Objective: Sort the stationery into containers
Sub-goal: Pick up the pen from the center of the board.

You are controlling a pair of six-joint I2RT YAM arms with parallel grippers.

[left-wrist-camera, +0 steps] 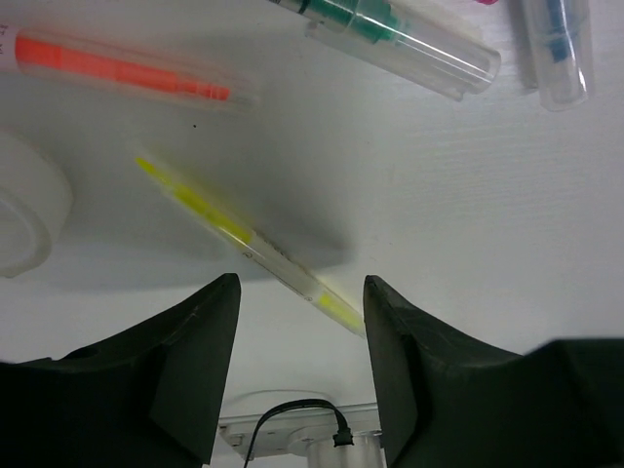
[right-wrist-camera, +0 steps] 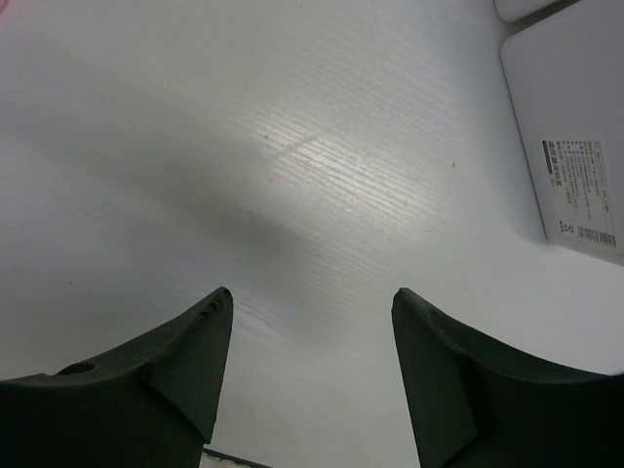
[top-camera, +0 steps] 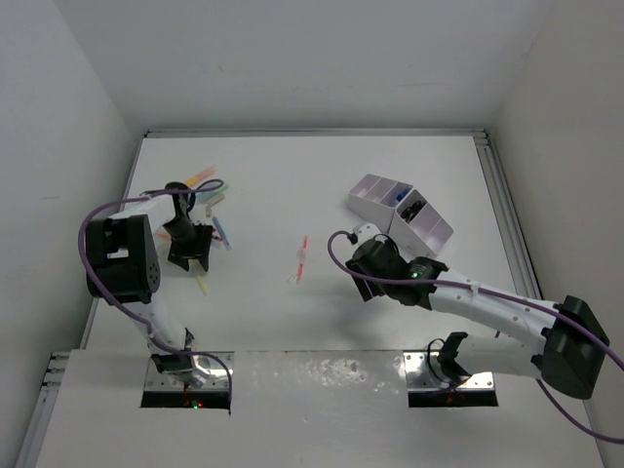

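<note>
My left gripper [left-wrist-camera: 300, 292] hangs open over the table, and the lower end of a yellow highlighter [left-wrist-camera: 244, 239] lies between its fingertips, close to the right finger, ungripped. Beyond it lie an orange highlighter [left-wrist-camera: 122, 70], a green marker [left-wrist-camera: 400, 34] and a blue one [left-wrist-camera: 558, 44]. From above, the left gripper [top-camera: 192, 261] sits at the near edge of the stationery cluster [top-camera: 210, 190]. A thin red pen [top-camera: 300, 258] lies mid-table. My right gripper [top-camera: 363, 255] is open and empty, just in front of the white organiser [top-camera: 400, 213]; the organiser's side [right-wrist-camera: 575, 127] shows at the right.
A white round object [left-wrist-camera: 24, 210] rests on the table left of the yellow highlighter. A raised rail [top-camera: 507, 214] runs along the table's right edge, a little way right of the organiser. White walls close in the left, right and back sides.
</note>
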